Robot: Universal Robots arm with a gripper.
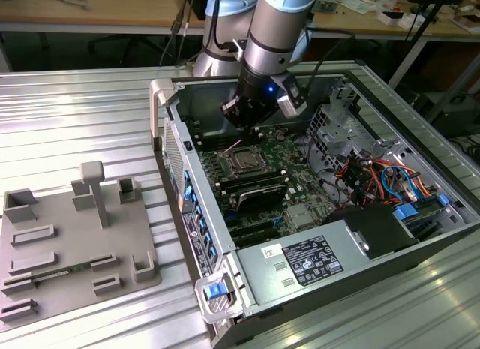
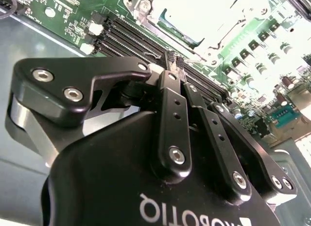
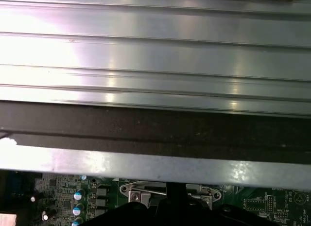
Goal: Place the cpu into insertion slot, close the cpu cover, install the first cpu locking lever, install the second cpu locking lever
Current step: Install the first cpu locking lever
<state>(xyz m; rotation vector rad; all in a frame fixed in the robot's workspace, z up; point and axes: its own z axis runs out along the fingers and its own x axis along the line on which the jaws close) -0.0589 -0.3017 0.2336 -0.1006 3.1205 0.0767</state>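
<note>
Nearest in the exterior view: a grey plastic fixture tray (image 1: 75, 244) w/ upright posts and shallow pockets, lying on the ribbed metal counter (image 1: 67, 116) at the exterior view's left, just beside the open PC case (image 1: 352, 289). Inside the case, closest edge: grey power supply (image 1: 300, 263) w/ a label, then a black shroud (image 1: 379, 229) and a bundle of orange/blue cables (image 1: 382, 176) toward the exterior view's right. Mid-case lies the green motherboard (image 1: 281, 184); black memory slots (image 1: 251, 191) run across it. Just beyond them sits the insertion slot (image 1: 244, 163), w/ the cpu (image 1: 244, 162) showing as a grey square in its centre and the cpu cover (image 1: 229, 156) as a silver frame lying flat round it. The lever state is too small to tell. The gripper (image 1: 241, 122) hangs above the socket area, apart from it, on the arm (image 1: 281, 26) that comes down from the far side. In the second wrist view the gripper (image 2: 172, 58) has its black fingers (image 2: 176, 97) pressed tip to tip, nothing between them, above memory slots (image 2: 141, 39) w/ the bright metal socket frame (image 2: 194, 17) beyond. In the first wrist view a silver bracket (image 3: 170, 189) on green board sits below the case wall (image 3: 155, 165). Farthest: wooden desks (image 1: 112, 7) behind.
</note>
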